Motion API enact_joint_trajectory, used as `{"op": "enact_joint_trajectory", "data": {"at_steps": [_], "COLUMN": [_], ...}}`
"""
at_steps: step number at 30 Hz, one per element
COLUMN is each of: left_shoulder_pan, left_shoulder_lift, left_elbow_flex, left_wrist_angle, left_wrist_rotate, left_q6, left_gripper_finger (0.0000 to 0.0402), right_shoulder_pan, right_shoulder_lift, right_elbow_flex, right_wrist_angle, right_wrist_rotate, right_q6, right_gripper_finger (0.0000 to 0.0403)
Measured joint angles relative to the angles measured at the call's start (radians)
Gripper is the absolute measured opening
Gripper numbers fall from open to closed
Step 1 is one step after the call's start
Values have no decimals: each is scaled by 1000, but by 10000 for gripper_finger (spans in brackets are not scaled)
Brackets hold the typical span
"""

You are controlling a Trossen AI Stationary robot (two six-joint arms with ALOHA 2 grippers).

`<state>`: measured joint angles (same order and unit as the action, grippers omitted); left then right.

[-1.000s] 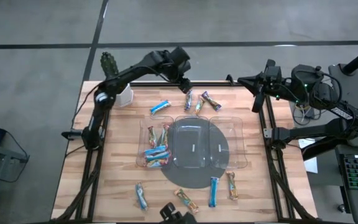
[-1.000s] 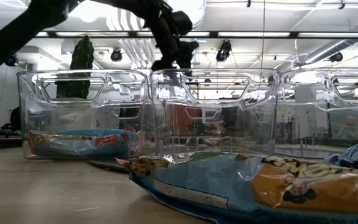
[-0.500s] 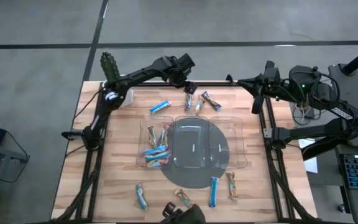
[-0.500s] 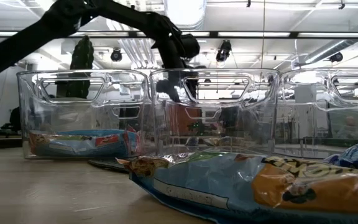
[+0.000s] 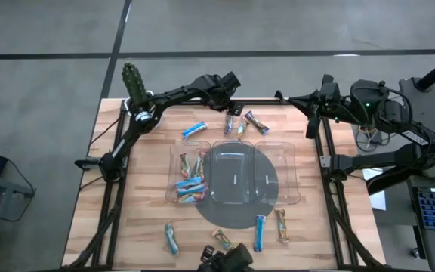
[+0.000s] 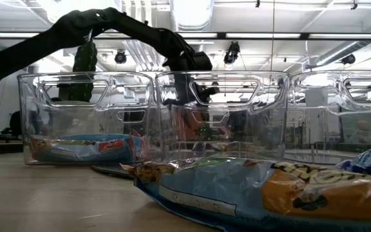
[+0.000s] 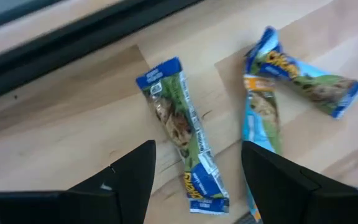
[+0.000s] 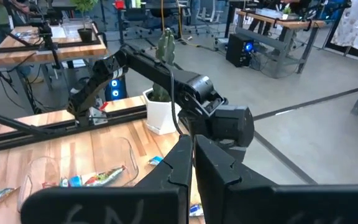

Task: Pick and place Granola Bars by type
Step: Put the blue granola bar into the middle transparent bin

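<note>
Left gripper (image 5: 234, 108): at 12 o'clock on the table in the high view, fingers (image 7: 132, 180) part open, nothing between them, hanging over a green-and-blue bar (image 7: 180, 130) lying flat between the jaws in the left wrist view.
Neighbouring bars: two more just beside it, a light-blue bar (image 7: 261, 121) and a bar with a yellow label (image 7: 306, 78), the pair meeting in a V; same cluster of three (image 5: 242, 123) just beyond the tray's far edge.
Lone blue bar (image 5: 195, 131): at 11 o'clock, apart from the cluster.
Clear tray (image 5: 289, 198): at centre, three compartments; left compartment holding several bars (image 5: 190, 181), middle and right compartments showing none.
Near-edge bars: four from 7 to 5 o'clock, namely (image 5: 171, 239), (image 5: 226, 243), (image 5: 260, 231) and (image 5: 282, 225), all outside the tray.
Right gripper (image 8: 192, 163): parked off the table's edge at 2 o'clock, fingers pressed together, empty.
Progress: judged under halfway; one type seemingly started, eight bars on the wood unsorted, next pick probably the green-and-blue bar.
</note>
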<state>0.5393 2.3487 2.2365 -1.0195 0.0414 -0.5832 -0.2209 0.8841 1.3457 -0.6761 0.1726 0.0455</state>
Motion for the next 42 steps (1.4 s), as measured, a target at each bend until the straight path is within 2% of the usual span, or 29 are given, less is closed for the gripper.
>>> {"op": "enact_joint_trajectory", "data": {"at_steps": [13,20,25,42], "left_shoulder_pan": [3,14,39,80], "left_shoulder_lift": [75,87,87,85], "left_elbow_flex": [0,2,1,8], "left_wrist_angle": [64,116,94,6], "left_wrist_rotate": [49,43,65,79], "left_q6": [-43,-58,-119,-48], "left_gripper_finger": [220,220,220,220], "right_shoulder_pan": [0,0,0,0], "right_shoulder_lift": [0,1,1,1], "right_elbow_flex": [0,0,0,-3], "right_wrist_angle": [-9,-10,-24,-24], "right_wrist_rotate": [2,2,3,13], "right_q6": [4,4,7,-1], "right_gripper_finger": [8,8,8,8]}}
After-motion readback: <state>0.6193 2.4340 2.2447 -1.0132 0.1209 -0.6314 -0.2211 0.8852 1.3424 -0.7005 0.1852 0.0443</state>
